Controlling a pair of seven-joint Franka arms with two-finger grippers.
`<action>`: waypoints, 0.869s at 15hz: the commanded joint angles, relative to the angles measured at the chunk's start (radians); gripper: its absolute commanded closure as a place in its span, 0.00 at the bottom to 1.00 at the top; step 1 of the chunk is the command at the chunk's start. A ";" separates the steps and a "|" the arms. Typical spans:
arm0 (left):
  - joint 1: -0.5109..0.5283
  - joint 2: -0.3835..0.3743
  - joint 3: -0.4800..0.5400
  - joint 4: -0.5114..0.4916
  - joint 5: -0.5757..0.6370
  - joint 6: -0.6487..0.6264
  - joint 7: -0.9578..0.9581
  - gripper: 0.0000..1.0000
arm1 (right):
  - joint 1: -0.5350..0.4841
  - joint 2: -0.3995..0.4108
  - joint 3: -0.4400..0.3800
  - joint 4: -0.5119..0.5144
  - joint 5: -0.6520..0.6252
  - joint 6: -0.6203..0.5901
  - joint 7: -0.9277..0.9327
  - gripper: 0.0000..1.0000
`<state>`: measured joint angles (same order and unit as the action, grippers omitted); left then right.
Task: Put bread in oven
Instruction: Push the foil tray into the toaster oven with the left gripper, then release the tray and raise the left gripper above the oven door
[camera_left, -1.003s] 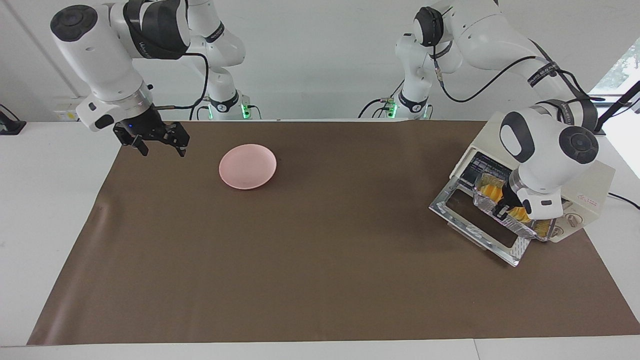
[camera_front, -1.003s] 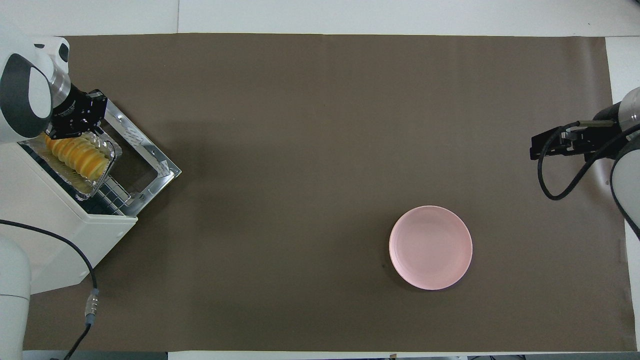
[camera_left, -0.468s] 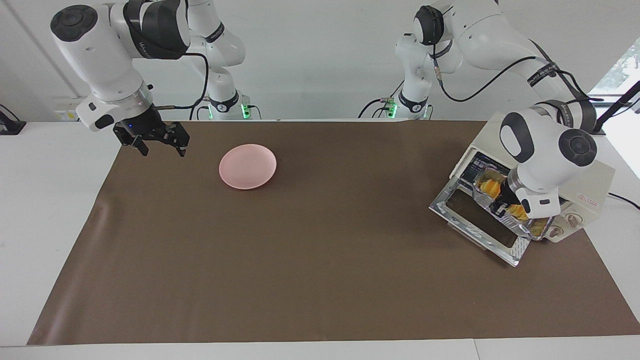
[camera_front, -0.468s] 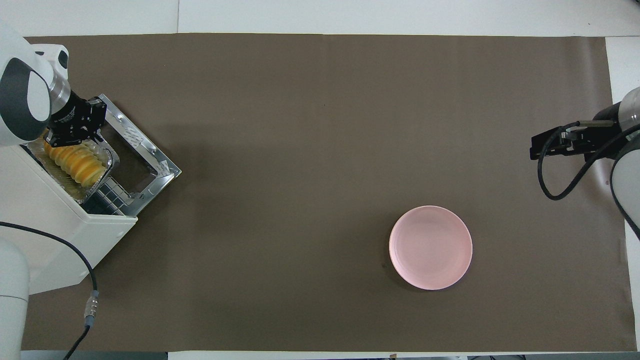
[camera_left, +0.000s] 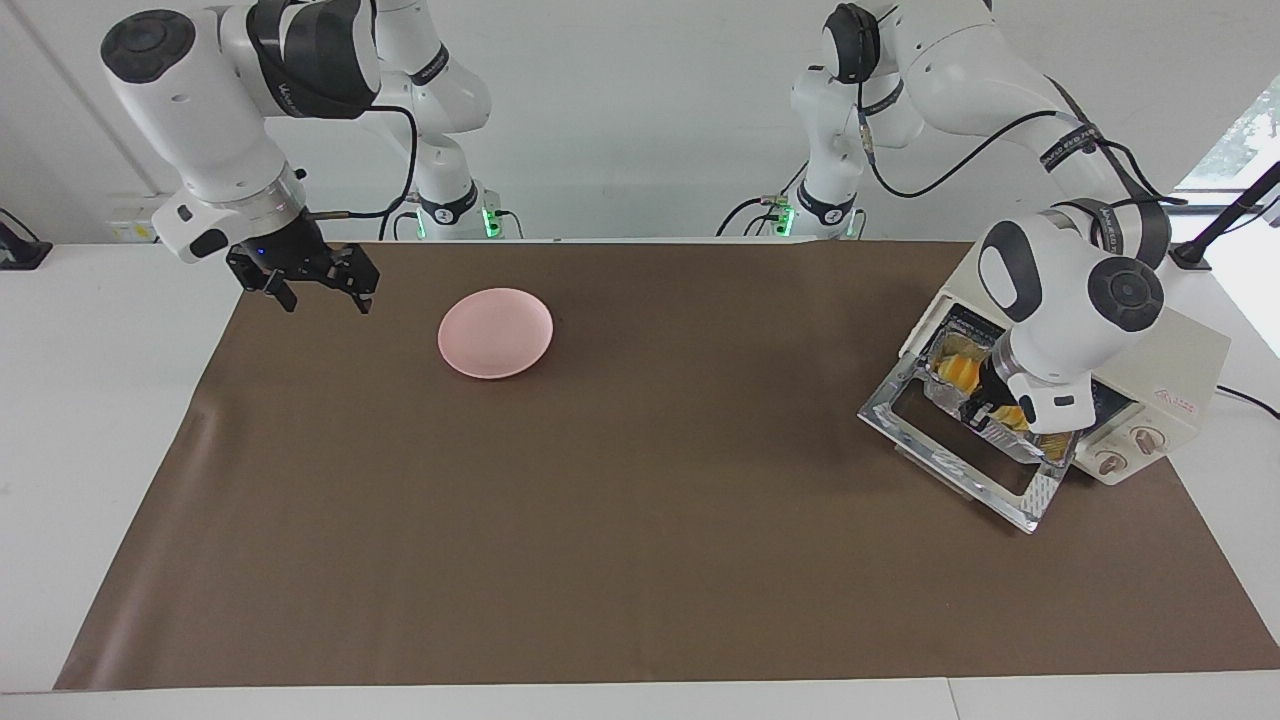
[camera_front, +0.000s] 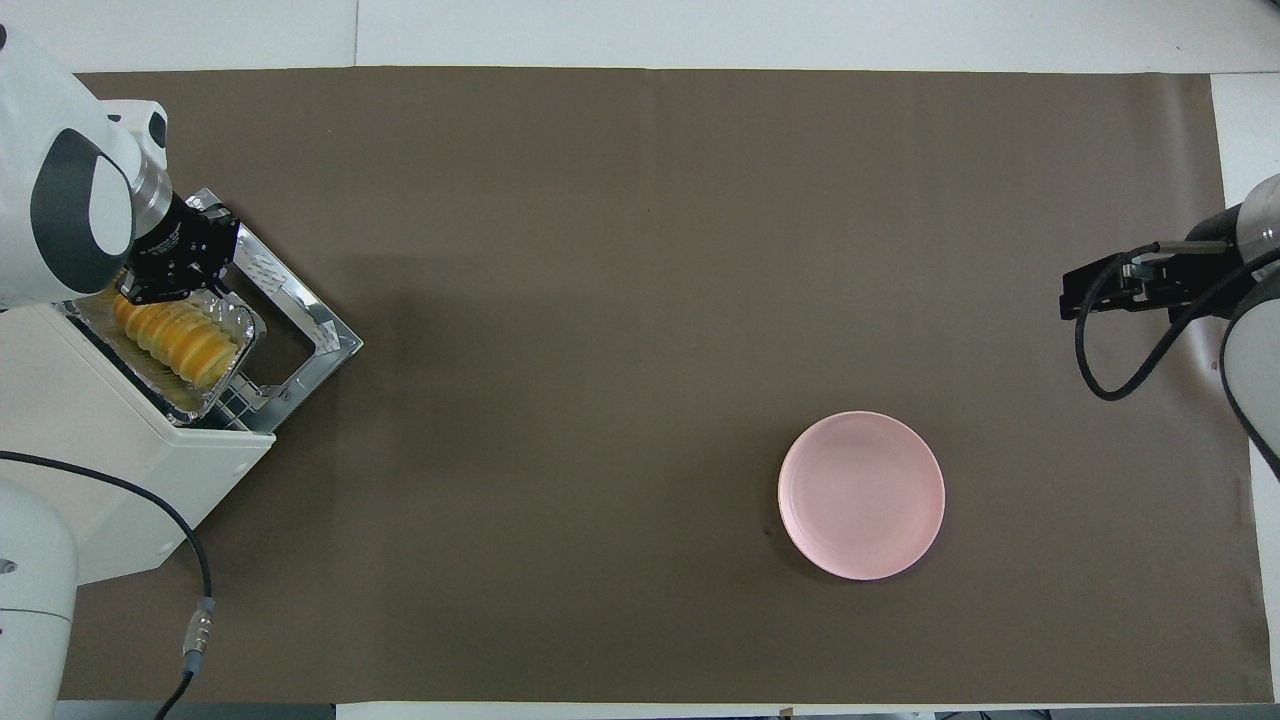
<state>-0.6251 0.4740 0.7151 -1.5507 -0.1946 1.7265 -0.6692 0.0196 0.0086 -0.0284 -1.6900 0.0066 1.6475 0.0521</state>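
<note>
The golden ridged bread (camera_left: 955, 372) lies in a crinkled foil tray (camera_left: 1040, 452) at the mouth of the cream-white oven (camera_left: 1170, 365), at the left arm's end of the table. The oven's glass door (camera_left: 950, 455) hangs open, and the tray juts out over it. My left gripper (camera_left: 985, 412) reaches down to the tray and is shut on its rim. In the overhead view the bread (camera_front: 180, 335) sits in the tray (camera_front: 245, 340), with the left gripper (camera_front: 150, 290) at the tray's end. My right gripper (camera_left: 320, 295) waits open and empty above the mat's edge.
A round pink plate (camera_left: 495, 332) lies empty on the brown mat toward the right arm's end, also in the overhead view (camera_front: 861, 495). The oven's power cable (camera_front: 190, 560) trails off behind it. Two knobs (camera_left: 1140, 437) face the table's outer edge.
My left gripper and the foil tray with the bread have shifted a little outward from the oven, over the open door. The right arm has not moved.
</note>
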 joint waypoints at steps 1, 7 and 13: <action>-0.015 -0.034 0.036 -0.042 0.032 -0.008 -0.013 1.00 | -0.017 -0.018 0.013 -0.017 -0.014 0.006 -0.014 0.00; -0.015 -0.035 0.052 -0.055 0.093 -0.041 -0.036 1.00 | -0.017 -0.018 0.013 -0.017 -0.014 0.006 -0.014 0.00; -0.018 -0.057 0.057 -0.100 0.093 -0.025 -0.026 1.00 | -0.017 -0.018 0.013 -0.017 -0.014 0.006 -0.014 0.00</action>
<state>-0.6231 0.4694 0.7654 -1.5933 -0.1290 1.6922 -0.6843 0.0196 0.0086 -0.0283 -1.6900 0.0066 1.6475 0.0521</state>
